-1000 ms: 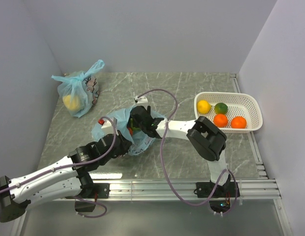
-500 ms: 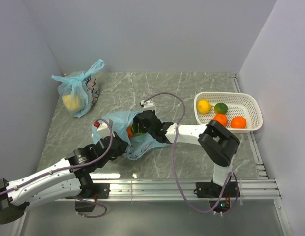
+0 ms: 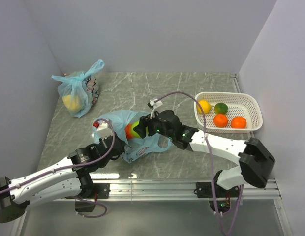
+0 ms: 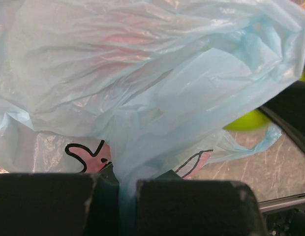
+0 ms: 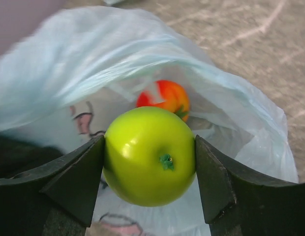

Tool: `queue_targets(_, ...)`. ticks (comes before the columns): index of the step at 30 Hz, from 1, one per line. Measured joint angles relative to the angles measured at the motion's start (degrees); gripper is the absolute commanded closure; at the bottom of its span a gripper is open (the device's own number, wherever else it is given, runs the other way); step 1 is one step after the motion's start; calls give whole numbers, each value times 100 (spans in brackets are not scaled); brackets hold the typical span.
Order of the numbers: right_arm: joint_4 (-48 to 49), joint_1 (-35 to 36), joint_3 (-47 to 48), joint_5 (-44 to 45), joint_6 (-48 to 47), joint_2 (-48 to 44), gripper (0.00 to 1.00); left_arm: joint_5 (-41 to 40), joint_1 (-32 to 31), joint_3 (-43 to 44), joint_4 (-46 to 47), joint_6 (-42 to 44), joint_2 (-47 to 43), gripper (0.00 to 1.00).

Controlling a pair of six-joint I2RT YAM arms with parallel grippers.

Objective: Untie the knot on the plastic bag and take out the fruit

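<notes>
Right gripper (image 5: pixel 149 160) clamped on a glossy green fruit (image 5: pixel 148 142), one finger pad pressed to each side, stem dimple facing the wrist camera. Just beyond it, inside the open mouth of the plastic bag (image 5: pixel 69 64), a red fruit (image 5: pixel 165 98) with a green calyx, apart from the held one. To its left, the left gripper (image 4: pixel 127 189), closed tight on a fold of the bag's thin blue film, anchoring it. No knot to be seen at the mouth; apparently already undone. Well off to the right gripper's right, a white basket (image 3: pixel 255 104) holding a yellow fruit (image 3: pixel 203 106), a dark green fruit (image 3: pixel 221 108) and two orange fruit (image 3: pixel 238 122). For a clean finish to this step, probably best to hold the squeeze even, lift straight clear of the film before swinging right toward the basket, and watch for plastic snagging on the fingers. Firm left pinch advisable, to pin the bag down and stop the red fruit rolling out. Green fruit smooth, round and slick-looking, likely to slip under a looser grip. Bag flimsy, crinkled and translucent, printed with dark cartoon outlines and pink patches.
</notes>
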Motion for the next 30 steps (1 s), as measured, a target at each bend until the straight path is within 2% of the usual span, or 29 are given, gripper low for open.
queue_targets(4, -7, -74, -157, -345, -203, -664, 100, -33, 0, 0, 0, 0, 66, 100)
queue_targets(8, -168, -391, -181, 101, -313, -1255, 100, -33, 0, 0, 0, -4, 76, 100)
queue_targets(13, -400, -1882, -315, 1104, -140, -1705, 100, -33, 0, -72, 2, -4, -66, 100)
queue_targets(17, -697, -3268, -590, 1707, 267, -1668, 100, -33, 0, -116, -31, -2, -197, 100)
queue_targets(18, -804, -3589, -654, 1856, 393, -1622, 97, -31, 0, -122, -33, 0, -229, 99)
queue_targets(20, -975, -4127, -723, 2037, 649, -1458, 84, -31, 0, -140, -28, 2, -267, 100)
queue_targets(21, -1060, -4328, -728, 2109, 754, -1360, 74, -31, 0, -151, -24, 0, -278, 100)
queue_targets(22, -1108, -4465, -728, 2159, 831, -1276, 46, -28, 0, -164, -28, 2, -282, 99)
queue_targets(23, -1147, -4599, -728, 2225, 914, -1176, 31, -24, 0, -177, -31, 2, -286, 99)
queue_targets(25, -1255, -4758, -728, 2286, 1038, -999, 9, -7, 0, -184, -37, 17, -289, 100)
queue_targets(30, -1482, -4819, -728, 2286, 1123, -920, 5, 13, 0, -184, -31, 61, -289, 100)
